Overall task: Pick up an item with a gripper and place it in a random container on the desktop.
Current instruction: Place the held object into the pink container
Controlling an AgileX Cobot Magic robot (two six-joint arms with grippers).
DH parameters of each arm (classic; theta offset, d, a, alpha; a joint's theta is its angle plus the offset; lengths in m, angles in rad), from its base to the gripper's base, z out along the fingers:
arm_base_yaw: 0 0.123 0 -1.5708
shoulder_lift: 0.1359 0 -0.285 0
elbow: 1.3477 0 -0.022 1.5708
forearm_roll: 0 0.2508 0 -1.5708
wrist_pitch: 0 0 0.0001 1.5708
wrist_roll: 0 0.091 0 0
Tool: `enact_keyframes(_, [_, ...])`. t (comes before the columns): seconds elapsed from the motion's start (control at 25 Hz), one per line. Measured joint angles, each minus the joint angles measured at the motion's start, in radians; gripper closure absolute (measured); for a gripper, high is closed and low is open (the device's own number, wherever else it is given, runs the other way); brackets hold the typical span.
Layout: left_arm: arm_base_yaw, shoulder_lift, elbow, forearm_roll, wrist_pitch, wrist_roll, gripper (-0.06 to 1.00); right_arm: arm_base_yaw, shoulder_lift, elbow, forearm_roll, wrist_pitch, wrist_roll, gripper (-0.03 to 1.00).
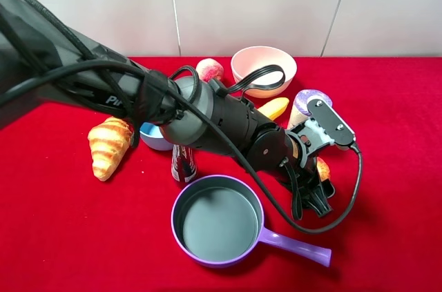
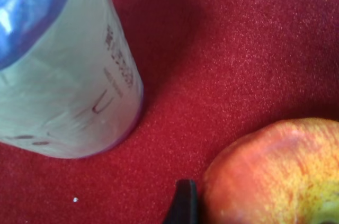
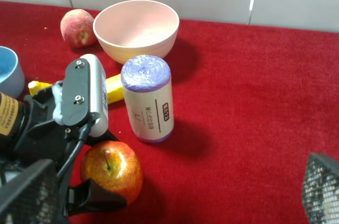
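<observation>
Left tool (image 1: 318,199) straddles the apple (image 3: 111,173) on the table (image 3: 254,102), can't tell if clenched; right tool (image 3: 174,192) spread wide.

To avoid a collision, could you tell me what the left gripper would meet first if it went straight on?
Probably the apple, close beside the left gripper; depth is unclear, so possibly the red cloth first.

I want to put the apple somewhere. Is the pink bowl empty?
Empty: the pink bowl shows only its bare cream inside in the right wrist view.
</observation>
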State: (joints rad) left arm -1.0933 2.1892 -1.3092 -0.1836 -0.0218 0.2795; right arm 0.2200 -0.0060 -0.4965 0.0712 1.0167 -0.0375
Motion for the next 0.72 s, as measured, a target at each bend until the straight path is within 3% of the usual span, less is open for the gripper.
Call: enact_keyframes(0.72, [0.0, -0.01, -0.005, 0.0, 0.035, 0.0, 0.23, 0.0, 0.0, 0.0, 0.0, 0.0, 0.0, 0.27])
